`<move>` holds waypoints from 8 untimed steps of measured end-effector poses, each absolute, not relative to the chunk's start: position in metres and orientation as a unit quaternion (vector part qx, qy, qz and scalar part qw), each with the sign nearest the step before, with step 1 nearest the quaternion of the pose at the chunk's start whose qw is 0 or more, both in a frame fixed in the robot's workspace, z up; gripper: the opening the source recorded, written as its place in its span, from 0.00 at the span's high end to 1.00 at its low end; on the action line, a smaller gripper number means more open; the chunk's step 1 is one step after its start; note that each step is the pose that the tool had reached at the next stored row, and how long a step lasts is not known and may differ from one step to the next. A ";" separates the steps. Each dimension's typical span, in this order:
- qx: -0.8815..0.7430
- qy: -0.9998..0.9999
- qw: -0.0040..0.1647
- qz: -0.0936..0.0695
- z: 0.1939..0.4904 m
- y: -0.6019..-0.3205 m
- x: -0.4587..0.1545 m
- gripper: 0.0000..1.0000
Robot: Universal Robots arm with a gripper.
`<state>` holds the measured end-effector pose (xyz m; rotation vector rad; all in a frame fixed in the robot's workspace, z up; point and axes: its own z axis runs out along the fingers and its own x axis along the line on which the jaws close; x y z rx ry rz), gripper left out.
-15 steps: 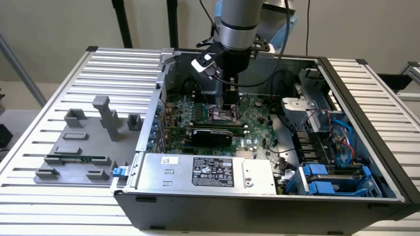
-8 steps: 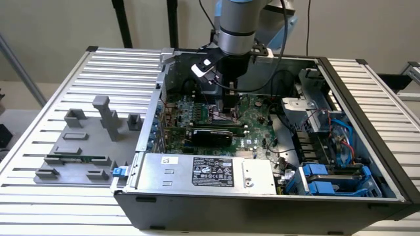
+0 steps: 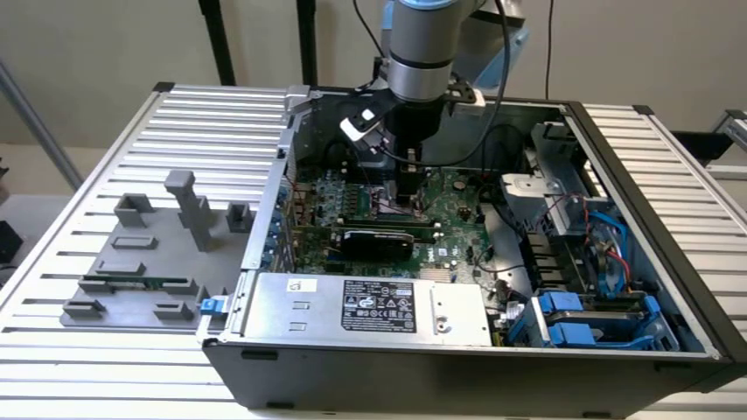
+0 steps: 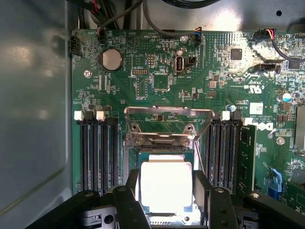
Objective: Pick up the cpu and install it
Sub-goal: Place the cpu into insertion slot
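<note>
The cpu (image 4: 166, 183), a flat square chip with a bright silver top, sits in the frame of the socket on the green motherboard (image 4: 157, 81). My gripper (image 4: 166, 193) reaches down into the open computer case, its two black fingers (image 4: 132, 186) pressed against the chip's opposite sides. The socket's metal load plate (image 4: 167, 117) stands swung up just beyond the chip. In the exterior view the gripper (image 3: 408, 203) hangs straight down over the middle of the motherboard (image 3: 456, 219), and the chip is hidden beneath it.
Black memory slots (image 4: 97, 152) flank the socket on both sides. A silver power supply box (image 3: 373, 306) with a black label fills the case's near side. Blue drive brackets (image 3: 583, 319) and cables crowd the exterior view's right. A grey fixture (image 3: 138, 283) holding a green memory stick lies outside the case.
</note>
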<state>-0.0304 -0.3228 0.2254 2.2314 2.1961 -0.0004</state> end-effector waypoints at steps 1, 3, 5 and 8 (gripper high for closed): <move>0.713 0.701 0.006 -0.001 0.225 -0.323 -0.030 0.45; 0.713 0.701 0.008 -0.003 0.223 -0.323 -0.030 0.45; 0.713 0.701 0.010 -0.005 0.221 -0.323 -0.030 0.45; 0.713 0.701 0.012 -0.008 0.219 -0.323 -0.030 0.45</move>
